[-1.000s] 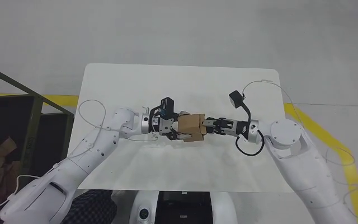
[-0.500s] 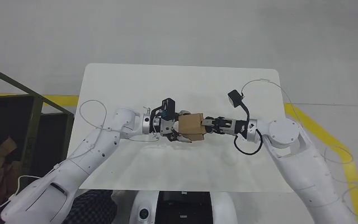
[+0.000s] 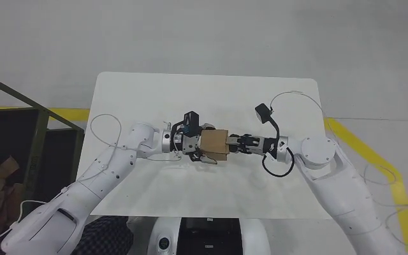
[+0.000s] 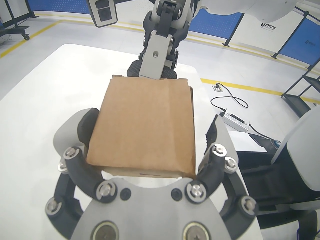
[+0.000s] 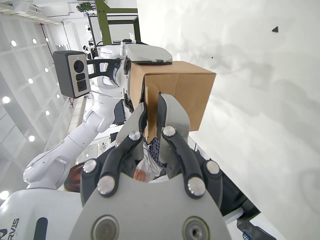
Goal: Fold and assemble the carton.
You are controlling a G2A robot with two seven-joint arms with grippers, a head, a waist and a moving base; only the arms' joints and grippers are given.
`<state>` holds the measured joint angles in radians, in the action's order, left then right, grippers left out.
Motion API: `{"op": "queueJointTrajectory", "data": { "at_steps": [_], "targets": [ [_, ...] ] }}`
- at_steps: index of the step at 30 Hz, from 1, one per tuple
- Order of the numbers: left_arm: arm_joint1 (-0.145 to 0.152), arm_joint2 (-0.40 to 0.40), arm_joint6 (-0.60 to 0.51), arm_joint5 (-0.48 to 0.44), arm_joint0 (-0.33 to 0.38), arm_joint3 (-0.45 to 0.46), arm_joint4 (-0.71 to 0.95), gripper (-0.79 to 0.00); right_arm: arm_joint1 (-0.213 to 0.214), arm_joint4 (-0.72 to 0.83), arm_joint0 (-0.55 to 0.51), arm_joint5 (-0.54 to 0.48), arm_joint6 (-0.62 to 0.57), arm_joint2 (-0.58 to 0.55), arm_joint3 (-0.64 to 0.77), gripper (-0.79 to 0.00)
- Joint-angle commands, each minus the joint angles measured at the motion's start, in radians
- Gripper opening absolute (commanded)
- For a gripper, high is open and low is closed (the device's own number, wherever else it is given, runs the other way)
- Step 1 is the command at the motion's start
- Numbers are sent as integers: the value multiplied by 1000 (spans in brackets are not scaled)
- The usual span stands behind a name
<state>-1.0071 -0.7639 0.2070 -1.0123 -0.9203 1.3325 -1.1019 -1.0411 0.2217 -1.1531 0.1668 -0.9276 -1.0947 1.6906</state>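
A small brown carton [image 3: 215,144] hangs above the middle of the white table [image 3: 127,95], held by my right arm. My left gripper [image 4: 147,136] is open around the carton [image 4: 145,131], one finger beside each side wall. From the other side my right gripper [image 5: 151,116] is shut on a flap of the carton [image 5: 180,88], pinching the thin cardboard between its pads. In the top view the left gripper [image 3: 203,145] and the right gripper [image 3: 231,144] meet at the box from the left and right. The carton's far end is hidden behind the right gripper's fingers [image 4: 156,58].
The table edge [image 4: 197,76] lies just past the carton on the left wrist view's far side, with a cable and power brick [image 4: 235,122] on the floor beyond. A dark green frame [image 3: 25,121] stands left of the table.
The right arm has pushed a little to the left, and the carton has shifted slightly left with it and squared up. The left arm has stayed in place.
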Motion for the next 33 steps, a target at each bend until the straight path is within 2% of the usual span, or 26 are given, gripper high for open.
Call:
{"op": "queueJointTrajectory", "data": {
  "at_steps": [1, 10, 15, 19, 22, 24, 27, 33],
  "targets": [
    [-1, -1, 2, 0, 0, 1, -1, 0, -2, -1, 1, 4, 11, 6, -1, -785],
    [-4, -13, 11, 0, -2, -16, -1, 0, -8, 45, -3, -10, 34, 8, -11, -785],
    [-6, -21, 13, 0, -9, -28, -2, 0, -8, 76, -14, -28, 27, 1, -21, -733],
    [-8, -27, 15, 0, -12, -30, 0, 0, -9, 97, -21, -41, 15, 1, -25, -742],
    [-9, -33, 21, 0, -15, -29, 2, 0, -11, 123, -22, -51, 4, 5, -30, -708],
    [-9, -37, 25, 0, -18, -29, 3, 0, -13, 146, -23, -63, -4, 8, -35, -622],
    [-10, -42, 30, 0, -22, -27, 2, 0, -15, 170, -24, -78, -13, 9, -44, -557],
    [-11, -52, 39, 0, -29, -23, 3, 0, -19, 215, -27, -103, -28, 9, -53, -545]
  ]
}}
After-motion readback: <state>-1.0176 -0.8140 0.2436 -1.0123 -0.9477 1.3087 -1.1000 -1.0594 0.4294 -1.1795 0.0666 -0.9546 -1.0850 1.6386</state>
